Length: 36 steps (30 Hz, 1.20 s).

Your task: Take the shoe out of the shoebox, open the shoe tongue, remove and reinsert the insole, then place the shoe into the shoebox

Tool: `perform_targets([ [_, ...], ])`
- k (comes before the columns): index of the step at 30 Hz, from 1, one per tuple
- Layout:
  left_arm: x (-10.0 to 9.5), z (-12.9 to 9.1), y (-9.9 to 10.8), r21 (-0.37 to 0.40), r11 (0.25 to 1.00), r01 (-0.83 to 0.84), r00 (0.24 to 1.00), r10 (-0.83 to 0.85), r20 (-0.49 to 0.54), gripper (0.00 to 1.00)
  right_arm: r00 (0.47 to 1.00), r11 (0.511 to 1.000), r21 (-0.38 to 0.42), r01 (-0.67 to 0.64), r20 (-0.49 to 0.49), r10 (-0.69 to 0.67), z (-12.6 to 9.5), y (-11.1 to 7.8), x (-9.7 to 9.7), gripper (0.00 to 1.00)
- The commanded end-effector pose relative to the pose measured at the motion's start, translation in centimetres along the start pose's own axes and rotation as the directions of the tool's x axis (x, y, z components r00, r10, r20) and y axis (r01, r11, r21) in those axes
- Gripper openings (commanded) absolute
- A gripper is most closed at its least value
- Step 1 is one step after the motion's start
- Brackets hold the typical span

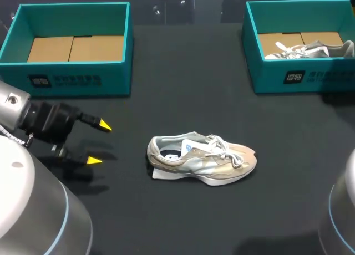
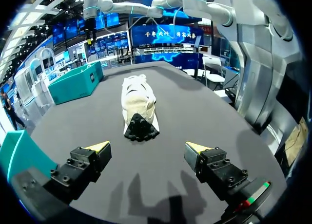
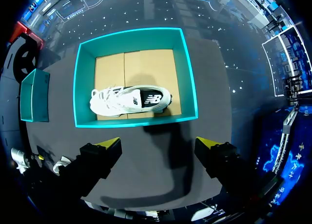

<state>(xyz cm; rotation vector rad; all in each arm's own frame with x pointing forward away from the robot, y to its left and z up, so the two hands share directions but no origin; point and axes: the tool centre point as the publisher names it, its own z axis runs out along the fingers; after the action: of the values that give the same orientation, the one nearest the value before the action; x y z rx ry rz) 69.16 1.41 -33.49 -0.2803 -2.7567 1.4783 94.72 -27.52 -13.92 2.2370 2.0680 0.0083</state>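
A beige-and-grey sneaker (image 1: pixel 202 159) rests on its sole at the middle of the dark worktop (image 1: pixel 183 100), toe pointing right. The left end effector (image 1: pixel 100 143) hangs to the sneaker's left, fingers spread wide and holding nothing. The right end effector (image 3: pixel 157 145), also wide open and empty, hovers above the right teal shoebox (image 3: pixel 186 78), where a white sneaker (image 3: pixel 129 101) lies. The left teal shoebox (image 1: pixel 72 80) stands at the far left.

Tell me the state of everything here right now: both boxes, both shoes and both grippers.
Left gripper: open, holding nothing.
Right gripper: open, holding nothing, above the right-hand box.
Left shoebox: open, empty.
Right shoebox: open, one shoe inside.
Boxed shoe: resting on its sole.
Loose shoe: on the table, outside both boxes, nothing touching it.
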Motion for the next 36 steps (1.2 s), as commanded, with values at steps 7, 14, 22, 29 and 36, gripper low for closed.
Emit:
perform_targets([
  [7,-0.6,0.6,1.9,0.092,0.991,0.094,0.996,-0.093,-0.011,1.0,1.0,1.0,0.0,-0.001,0.001,0.001,0.0,0.0,0.0,1.0],
  [14,-0.8,1.1,3.9,0.23,0.965,0.124,0.992,-0.111,-0.066,1.0,1.0,1.0,0.0,-0.001,0.001,0.001,0.0,0.0,0.0,1.0],
  [22,-1.0,1.5,4.8,0.246,0.96,0.138,0.99,-0.129,-0.053,1.0,1.0,1.0,0.0,-0.001,0.001,0.001,0.0,0.0,0.0,1.0],
  [29,-1.1,1.9,5.1,0.243,0.959,0.146,0.989,-0.139,-0.046,1.0,1.0,1.0,0.0,-0.001,0.001,0.001,0.0,0.0,0.0,1.0],
  [36,-1.3,2.8,5.1,0.243,0.958,0.152,0.988,-0.148,-0.035,1.0,1.0,1.0,0.0,-0.001,0.001,0.001,0.0,0.0,0.0,1.0],
])
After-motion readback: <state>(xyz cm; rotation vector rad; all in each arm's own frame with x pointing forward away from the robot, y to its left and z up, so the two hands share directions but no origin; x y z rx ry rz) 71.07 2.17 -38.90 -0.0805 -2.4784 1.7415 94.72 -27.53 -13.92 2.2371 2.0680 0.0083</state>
